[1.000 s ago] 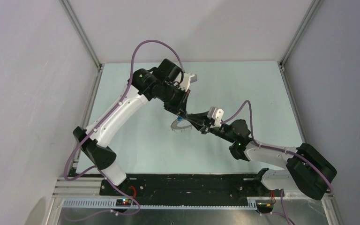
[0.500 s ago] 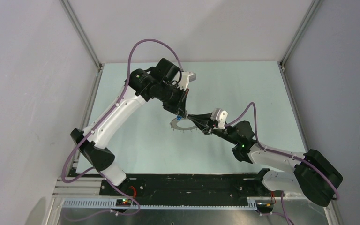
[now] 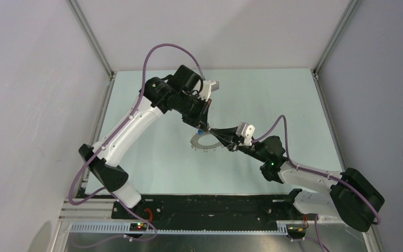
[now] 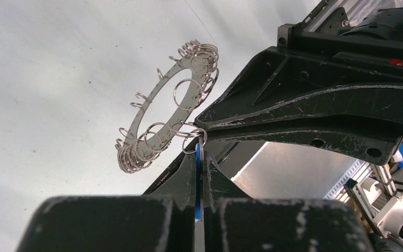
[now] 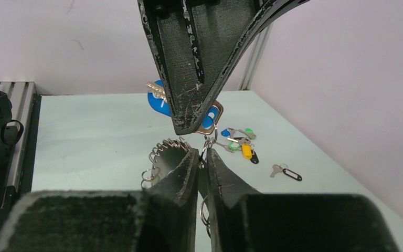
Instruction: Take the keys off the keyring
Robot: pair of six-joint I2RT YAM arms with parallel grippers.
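My left gripper point(image 4: 198, 153) is pressed tight on a blue-headed key point(image 5: 159, 103). The keyring point(image 4: 153, 105) dangles from it over the middle of the tabletop point(image 3: 152, 157). My right gripper point(image 5: 203, 153) is nearly closed around a small split ring point(image 5: 210, 139), but I cannot tell whether it clamps.

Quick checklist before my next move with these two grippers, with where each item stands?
1. Left gripper shut on the blue key: ok.
2. Right gripper tips astride one small ring: ok.
3. Right gripper's hold on that ring firm: cannot tell.
4. Keyring hanging off the table: ok.
5. Gripper tips not touching each other: cannot tell.
6. Loose keys on the table, away from both grippers: ok.
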